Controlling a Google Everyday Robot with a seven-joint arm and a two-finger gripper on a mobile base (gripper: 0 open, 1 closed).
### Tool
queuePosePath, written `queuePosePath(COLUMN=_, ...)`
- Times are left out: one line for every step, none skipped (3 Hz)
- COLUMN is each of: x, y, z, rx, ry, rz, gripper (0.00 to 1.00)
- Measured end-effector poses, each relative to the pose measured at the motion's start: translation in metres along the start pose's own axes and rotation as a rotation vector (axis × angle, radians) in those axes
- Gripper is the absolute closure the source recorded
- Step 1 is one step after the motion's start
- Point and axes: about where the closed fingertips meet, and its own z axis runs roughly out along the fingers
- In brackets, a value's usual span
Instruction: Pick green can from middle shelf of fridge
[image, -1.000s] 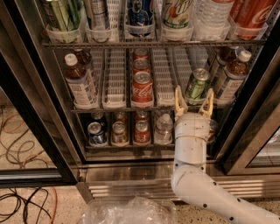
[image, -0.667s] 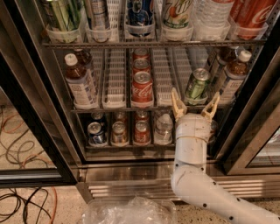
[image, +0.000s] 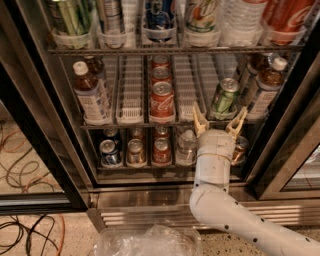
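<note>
Green-painted metal, thin-walled and round: the green can (image: 224, 96) stands upright toward the right of the middle shelf (image: 120, 124) of the fridge (image: 150, 210). It sits in a white slotted plastic tray (image: 131, 95), just left of a brown bottle (image: 267, 85) with a white cap. My gripper (image: 220, 112) hangs at the near edge of that shelf, right below the can. The pale fingers (image: 201, 122) are spread wide and hold nothing, one on each side of the can's foot.

I judge the can full, so fairly weighty, stiff enough for a firm squeeze, and its smooth chilled sides may be slippery. I would take it across the middle of the body, below the silver top, with the pads flat on the curve. A red cola can (image: 161, 102) stands two lanes to the left, well apart, on the wire rack.
</note>
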Motion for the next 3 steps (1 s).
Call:
queuePosePath(x=0.005, y=0.0, z=0.007, rx=0.021, ry=-0.002, rz=-0.004, gripper=0.31)
queuePosePath(x=0.004, y=-0.002, z=0.019, rx=0.057, ry=-0.019, rz=0.006, gripper=0.35)
queuePosePath(x=0.0, y=-0.004, z=0.032, rx=0.088, ry=-0.046, rz=0.017, gripper=0.24)
